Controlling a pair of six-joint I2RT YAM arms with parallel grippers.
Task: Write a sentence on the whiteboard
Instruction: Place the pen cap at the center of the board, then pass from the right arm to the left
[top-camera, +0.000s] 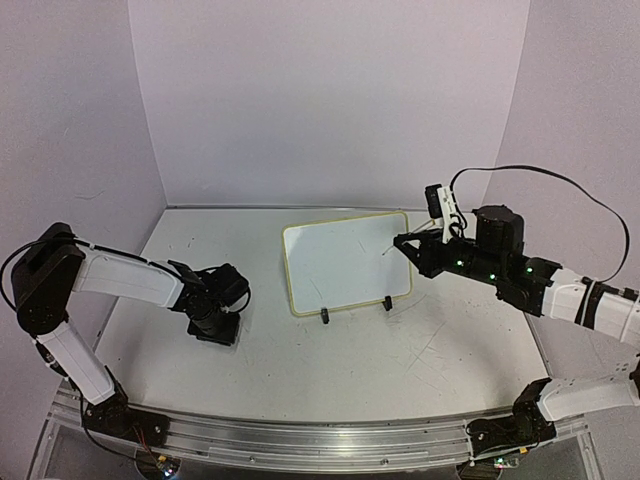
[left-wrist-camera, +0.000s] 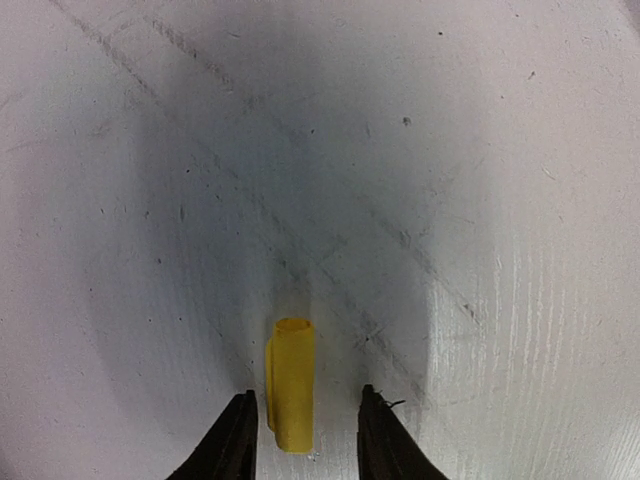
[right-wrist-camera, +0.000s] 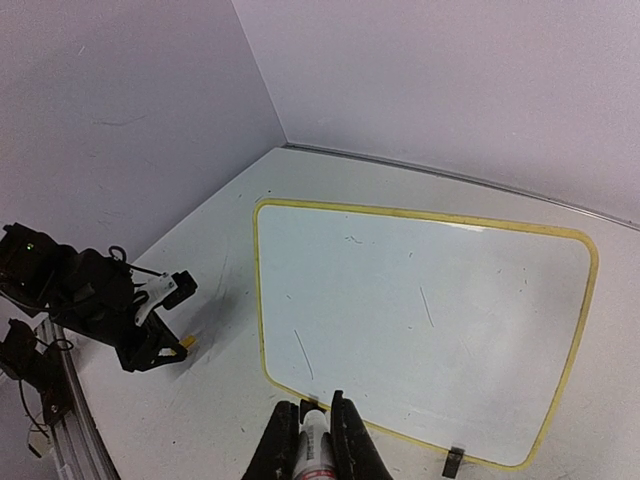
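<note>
The whiteboard, white with a pale yellow rim, lies mid-table on two black clip feet. Its face bears only a few faint short strokes. My right gripper hovers at the board's right edge, shut on a white marker that points at the near rim. My left gripper points down at the table left of the board. Its fingers stand apart, and a yellow marker cap lies loose on the table between them, nearer the left one.
Pale purple walls close in the table at the back and both sides. An aluminium rail runs along the near edge. A black cable loops above the right arm. The table top is scuffed with dark marks.
</note>
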